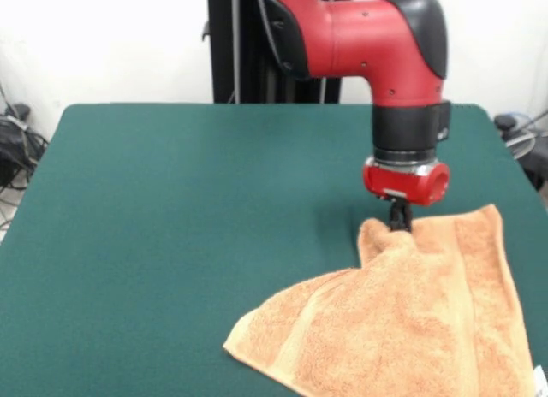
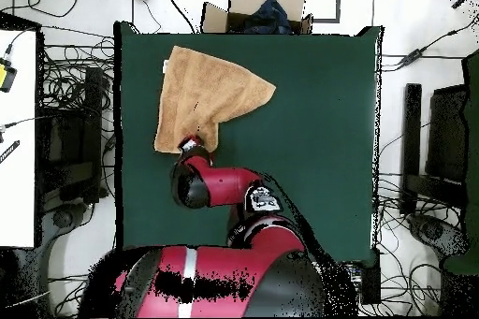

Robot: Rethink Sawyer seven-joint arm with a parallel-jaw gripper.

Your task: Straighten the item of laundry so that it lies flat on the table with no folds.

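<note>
The orange-tan towel [image 1: 411,320] lies on the right near part of the dark green table [image 1: 188,226], with one corner folded over and part hanging past the picture's lower edge. A small white tag [image 1: 539,376] shows at its right edge. My gripper [image 1: 399,222] points down at a slant at the towel's far corner. That corner is bunched up into a raised peak around the tips, so it is shut on the towel. In the overhead view the towel [image 2: 206,95] lies at the table's [image 2: 318,128] upper left, with the gripper [image 2: 192,143] at its lower edge.
A cardboard box [image 2: 267,7] stands just beyond the table's edge opposite the robot. Cables lie on the floor on both sides. A white desk [image 2: 17,137] stands at the left and dark equipment [image 2: 440,147] at the right.
</note>
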